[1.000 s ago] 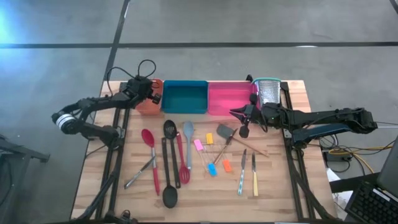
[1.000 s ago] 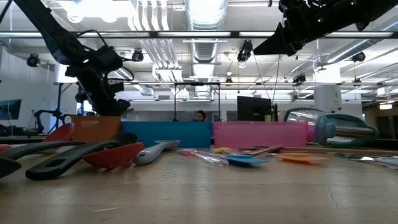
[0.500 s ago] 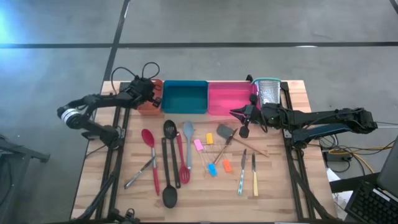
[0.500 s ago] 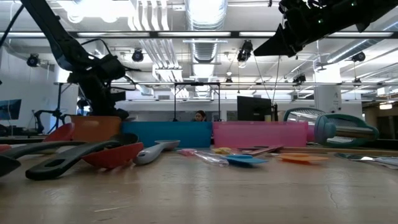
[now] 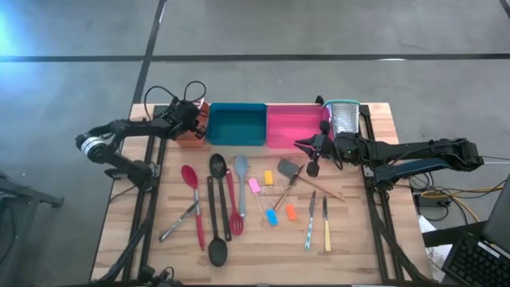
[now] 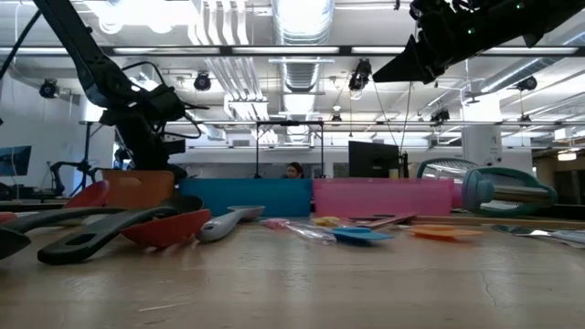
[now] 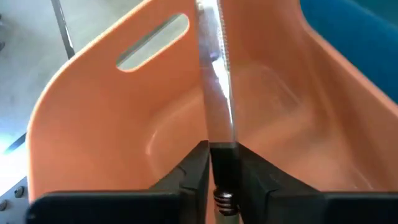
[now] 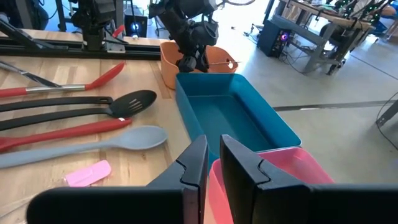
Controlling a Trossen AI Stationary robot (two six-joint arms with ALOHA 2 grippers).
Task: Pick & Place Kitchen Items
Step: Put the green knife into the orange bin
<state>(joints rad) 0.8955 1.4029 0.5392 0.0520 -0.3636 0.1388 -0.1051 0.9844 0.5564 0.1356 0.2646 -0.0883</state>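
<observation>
Fingers (image 7: 198, 167) of the left arm clamp a knife (image 7: 217, 93) over the orange tray (image 7: 93, 130) — right fingers (image 8: 196, 162) nearly together above the pink tray (image 5: 293, 126).

My left gripper (image 5: 194, 125) sits in the upper left of the high view, over the leftmost tray (image 5: 191, 136), with a knife (image 7: 217, 81) between its fingers. Two more trays (image 5: 237, 126) follow rightward, then the grater (image 5: 344, 116). My right gripper (image 5: 305, 146) hangs below it. Utensils (image 5: 217, 209) lie across the table (image 5: 119, 231) beneath.
</observation>
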